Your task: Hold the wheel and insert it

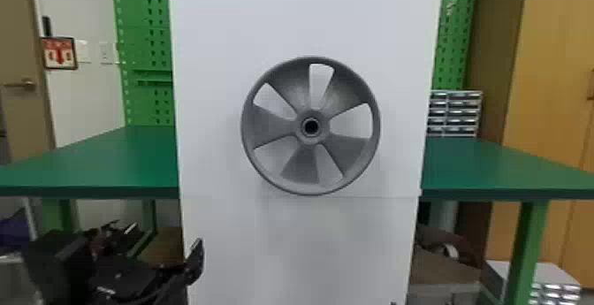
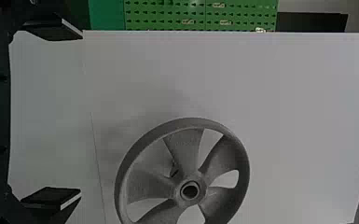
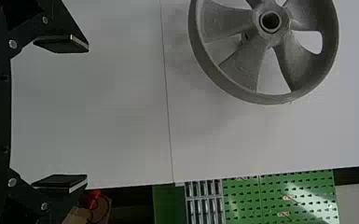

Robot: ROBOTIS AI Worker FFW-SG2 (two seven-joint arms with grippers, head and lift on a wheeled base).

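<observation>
Although the wheel [image 1: 311, 138] stands upright against the white panel [image 1: 336, 246], ahead of, above and inward from both my grippers, I hold no part of it. My left gripper [image 2: 81, 113] is spread wide with nothing between its fingers, and so is my right gripper [image 3: 87, 112].

What worries me most is an uneven squeeze. If one side meets the rim [image 3: 261, 99] first, it could shove the wheel sideways or tilt it, and the hub [image 2: 202, 190] would then bind as I push. Gripping too low would do much the same, since the force would pass beneath the centre. The rim curves, so flat fingers may touch only a little of it and slip. If I reach too deep, fingertips could scrape the panel or catch on the spokes [image 1: 300, 167]. How far the wheel is already inserted I cannot tell, so pushing blindly might strain it.
</observation>
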